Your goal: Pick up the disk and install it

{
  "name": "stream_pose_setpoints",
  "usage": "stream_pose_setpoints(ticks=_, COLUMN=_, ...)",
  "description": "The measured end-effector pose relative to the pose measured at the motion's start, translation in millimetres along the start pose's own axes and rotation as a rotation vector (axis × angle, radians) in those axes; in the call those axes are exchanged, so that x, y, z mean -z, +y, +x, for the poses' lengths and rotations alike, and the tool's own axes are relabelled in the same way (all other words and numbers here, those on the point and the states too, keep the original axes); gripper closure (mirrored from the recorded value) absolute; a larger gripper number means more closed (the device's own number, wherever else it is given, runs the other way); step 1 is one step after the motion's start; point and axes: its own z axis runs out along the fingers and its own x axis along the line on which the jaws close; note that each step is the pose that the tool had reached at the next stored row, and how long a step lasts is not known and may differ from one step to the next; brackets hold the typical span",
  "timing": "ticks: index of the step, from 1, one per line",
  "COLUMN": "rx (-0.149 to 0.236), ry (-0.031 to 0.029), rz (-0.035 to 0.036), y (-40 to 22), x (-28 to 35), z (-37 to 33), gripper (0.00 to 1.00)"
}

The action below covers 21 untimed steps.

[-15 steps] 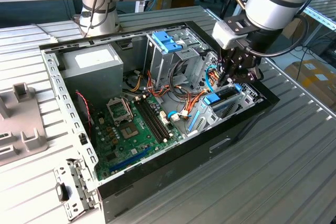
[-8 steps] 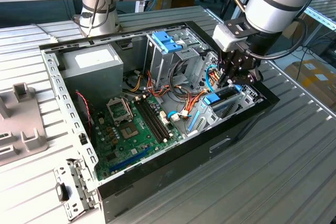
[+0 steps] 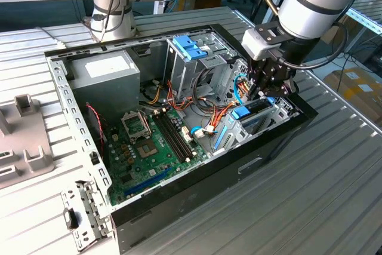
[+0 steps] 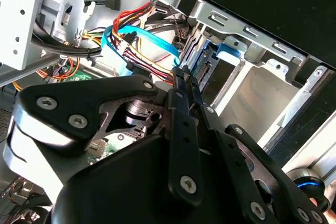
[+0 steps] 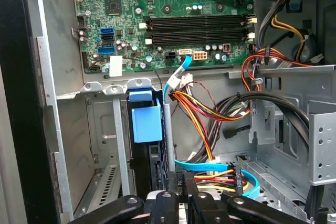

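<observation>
Exterior view: an open computer case [image 3: 179, 207] is seen lying on a ribbed metal table [image 3: 310, 195], with the green motherboard [image 3: 149, 147] exposed on its floor. The gripper [image 3: 267, 91] is positioned low over the drive bay at the case's corner toward the exterior view's right.

The disk [image 3: 253, 111] is seated in that bay. It is seen as a flat dark slab with bright blue rails and a blue tab at its end. In the first wrist view the disk [image 5: 146, 129] is shown standing on edge in a narrow slot, its blue tab facing the camera and the dark body running down behind it. A grey metal divider [image 5: 119, 140] is close on one side and a grey post [image 5: 169, 135] is just beside it on the other. An open bay compartment [image 5: 89, 150] lies beyond the divider.

In the second wrist view the black fingers [image 4: 184, 124] are seen drawn close together, with the tips just above the disk [image 4: 218, 66]; whether the tab is gripped cannot be told. A bundle of coloured wires [image 5: 210, 114] and a thin blue cable [image 4: 142, 40] crowd the space next to the slot. The tall metal cage [image 3: 197, 64] with its lighter blue latch [image 3: 188, 46] stands well apart, nearer the case middle.
</observation>
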Motion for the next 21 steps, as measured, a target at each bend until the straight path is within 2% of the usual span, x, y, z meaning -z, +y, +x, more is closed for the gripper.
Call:
stream_pose_setpoints(ticks=8, rx=0.0, ry=0.0, rz=0.0, y=-1.6, x=-0.7, z=0.0, gripper=0.84)
stream_pose_setpoints(ticks=21, rx=0.0, ry=0.0, rz=0.0, y=-3.8, x=13.5, z=-0.5, gripper=0.84)
